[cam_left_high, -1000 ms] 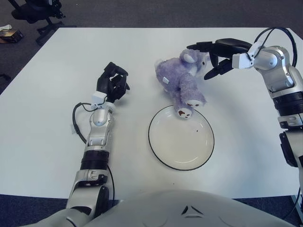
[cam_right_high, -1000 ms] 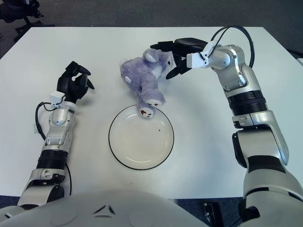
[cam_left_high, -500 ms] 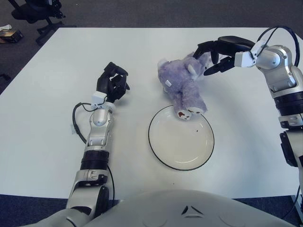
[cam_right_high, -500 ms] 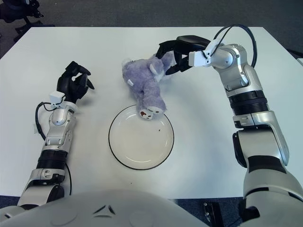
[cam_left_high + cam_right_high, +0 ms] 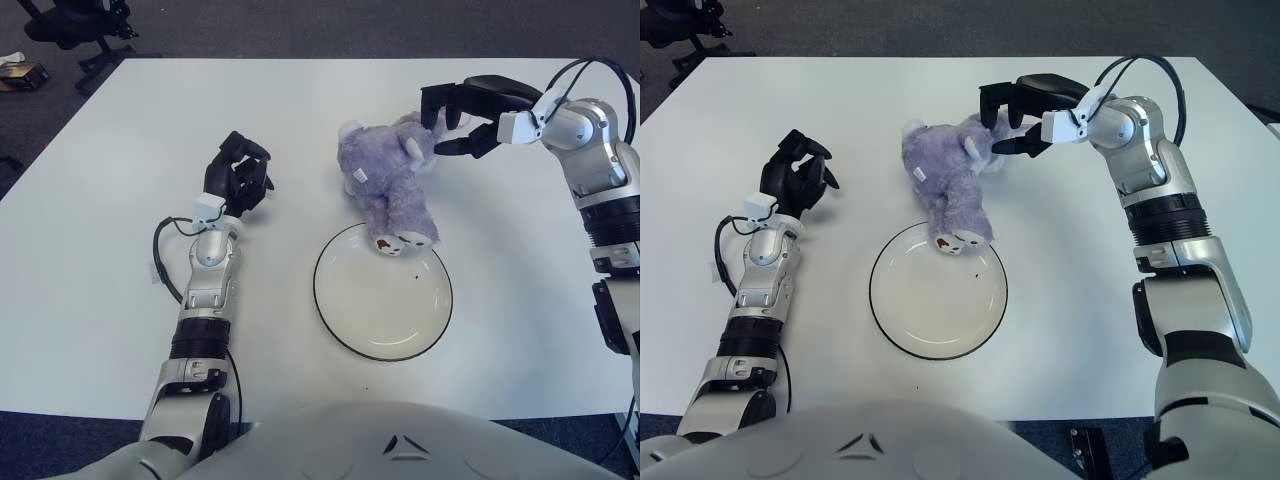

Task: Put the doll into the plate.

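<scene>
A purple plush doll (image 5: 385, 180) lies on the white table, head toward the far right. Its feet hang over the far rim of the white, black-edged plate (image 5: 316, 285), which holds nothing else. My right hand (image 5: 437, 130) reaches in from the right. Its black fingers curl down over the top of the doll's head and the thumb sits under it, pinching the head's right side. The doll's body still lies on the table. My left hand (image 5: 237, 180) shows to the left of the doll, fingers curled and holding nothing.
The white table (image 5: 100, 300) spreads wide on every side of the plate. A dark office chair base (image 5: 75, 30) stands on the floor beyond the far left corner. A small dark speck lies inside the plate.
The right hand has drawn the doll's head rightward and its fingers have curled down on it. The doll has swung but its feet stayed in about the same place on the plate's rim. The left hand has not moved.
</scene>
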Robot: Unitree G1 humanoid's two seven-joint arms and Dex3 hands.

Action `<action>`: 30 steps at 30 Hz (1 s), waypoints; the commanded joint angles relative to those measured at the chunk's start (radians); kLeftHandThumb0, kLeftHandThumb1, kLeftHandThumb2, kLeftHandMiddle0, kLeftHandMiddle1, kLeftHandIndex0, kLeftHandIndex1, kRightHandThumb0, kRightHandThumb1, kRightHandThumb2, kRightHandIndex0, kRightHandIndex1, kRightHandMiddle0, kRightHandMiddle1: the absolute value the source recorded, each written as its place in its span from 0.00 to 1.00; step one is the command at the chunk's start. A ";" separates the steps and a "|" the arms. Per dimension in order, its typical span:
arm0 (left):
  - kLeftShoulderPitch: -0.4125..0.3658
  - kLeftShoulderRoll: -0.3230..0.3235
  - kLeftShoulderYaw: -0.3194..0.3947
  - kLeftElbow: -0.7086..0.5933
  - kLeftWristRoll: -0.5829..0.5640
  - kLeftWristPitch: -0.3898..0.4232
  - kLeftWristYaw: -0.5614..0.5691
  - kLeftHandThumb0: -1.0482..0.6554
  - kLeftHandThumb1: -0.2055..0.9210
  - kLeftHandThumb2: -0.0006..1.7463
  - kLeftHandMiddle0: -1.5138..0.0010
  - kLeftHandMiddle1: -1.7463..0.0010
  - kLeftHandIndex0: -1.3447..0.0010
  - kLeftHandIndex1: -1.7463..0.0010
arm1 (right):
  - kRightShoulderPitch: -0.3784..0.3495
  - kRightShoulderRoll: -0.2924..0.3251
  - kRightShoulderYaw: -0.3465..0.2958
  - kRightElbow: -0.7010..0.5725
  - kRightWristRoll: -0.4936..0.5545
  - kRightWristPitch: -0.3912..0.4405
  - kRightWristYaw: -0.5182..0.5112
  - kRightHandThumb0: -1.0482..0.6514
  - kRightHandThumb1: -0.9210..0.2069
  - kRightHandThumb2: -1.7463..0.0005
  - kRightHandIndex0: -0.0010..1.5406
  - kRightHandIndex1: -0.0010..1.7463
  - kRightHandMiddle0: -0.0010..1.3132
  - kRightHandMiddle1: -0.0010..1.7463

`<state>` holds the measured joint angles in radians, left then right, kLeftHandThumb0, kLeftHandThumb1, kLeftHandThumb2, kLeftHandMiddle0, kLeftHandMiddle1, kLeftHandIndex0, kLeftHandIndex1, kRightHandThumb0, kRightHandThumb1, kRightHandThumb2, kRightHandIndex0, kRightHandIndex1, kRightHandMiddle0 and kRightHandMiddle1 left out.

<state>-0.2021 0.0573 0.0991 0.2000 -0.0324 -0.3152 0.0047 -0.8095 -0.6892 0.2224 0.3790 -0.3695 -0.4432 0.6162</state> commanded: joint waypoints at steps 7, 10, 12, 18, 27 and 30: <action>0.056 -0.014 0.001 0.038 -0.011 0.000 -0.006 0.46 1.00 0.26 0.39 0.00 0.60 0.00 | -0.002 -0.017 -0.018 0.004 0.003 -0.006 -0.012 0.62 0.40 0.36 0.26 0.97 0.31 1.00; 0.057 -0.014 0.001 0.037 -0.010 0.001 -0.006 0.46 1.00 0.26 0.39 0.00 0.60 0.00 | -0.001 -0.017 -0.021 0.000 0.000 -0.004 -0.017 0.62 0.40 0.36 0.26 0.97 0.31 1.00; 0.058 -0.014 0.001 0.035 -0.010 0.003 -0.005 0.46 1.00 0.26 0.39 0.00 0.60 0.00 | 0.001 -0.018 -0.023 -0.003 -0.002 -0.002 -0.022 0.62 0.40 0.36 0.26 0.97 0.31 1.00; 0.058 -0.015 0.001 0.034 -0.009 0.006 -0.003 0.46 1.00 0.26 0.39 0.00 0.60 0.00 | 0.004 -0.021 -0.026 -0.013 -0.005 0.003 -0.028 0.62 0.41 0.36 0.27 0.96 0.32 1.00; 0.057 -0.016 0.001 0.035 -0.006 0.006 0.000 0.46 1.00 0.26 0.39 0.00 0.60 0.00 | 0.006 -0.027 -0.033 -0.037 -0.014 0.016 -0.034 0.62 0.33 0.43 0.22 0.98 0.32 0.95; 0.057 -0.016 0.001 0.035 -0.007 0.007 0.000 0.46 1.00 0.26 0.40 0.00 0.60 0.00 | 0.006 -0.032 -0.033 -0.049 -0.024 0.022 -0.036 0.61 0.11 0.68 0.24 0.90 0.26 0.88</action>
<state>-0.2017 0.0570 0.0994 0.1980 -0.0322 -0.3132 0.0020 -0.8080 -0.7005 0.2010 0.3542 -0.3770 -0.4268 0.5945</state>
